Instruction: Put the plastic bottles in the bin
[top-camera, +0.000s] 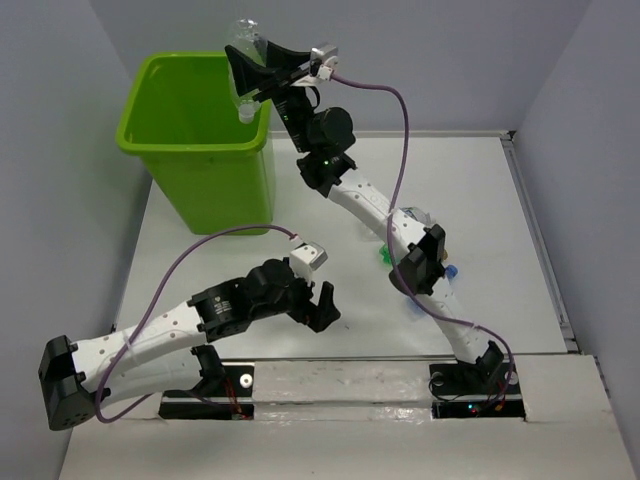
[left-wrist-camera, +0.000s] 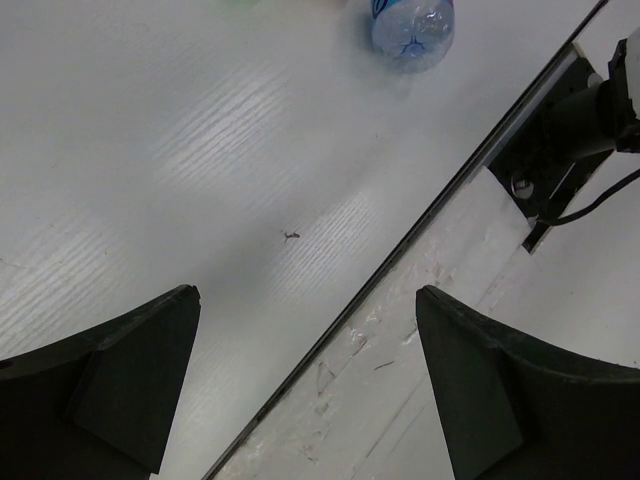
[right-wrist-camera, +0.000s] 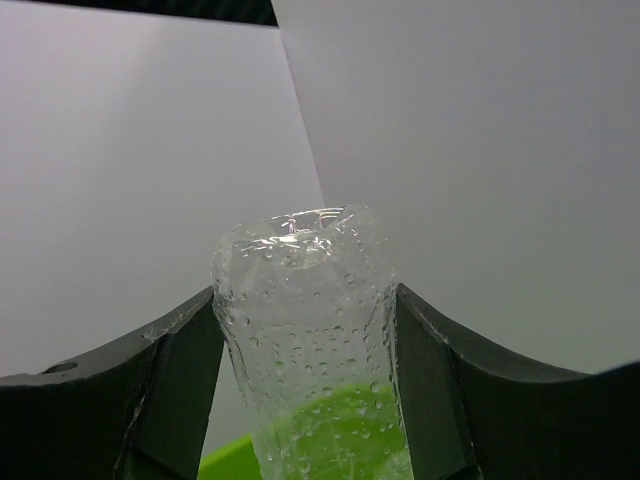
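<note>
The bin (top-camera: 215, 185) is standing at ten o'clock on the table (top-camera: 480, 200). Its mouth is gaping open except at three o'clock, where the right gripper (top-camera: 248, 75) is clamping a clear bottle (top-camera: 243, 38) over the rim. The right arm (top-camera: 370, 205) is slanting from five o'clock towards eleven, covering loose bottles (top-camera: 420, 215). The left gripper (top-camera: 322, 305), fingers spread, is hovering over bare tabletop at six o'clock.
</note>
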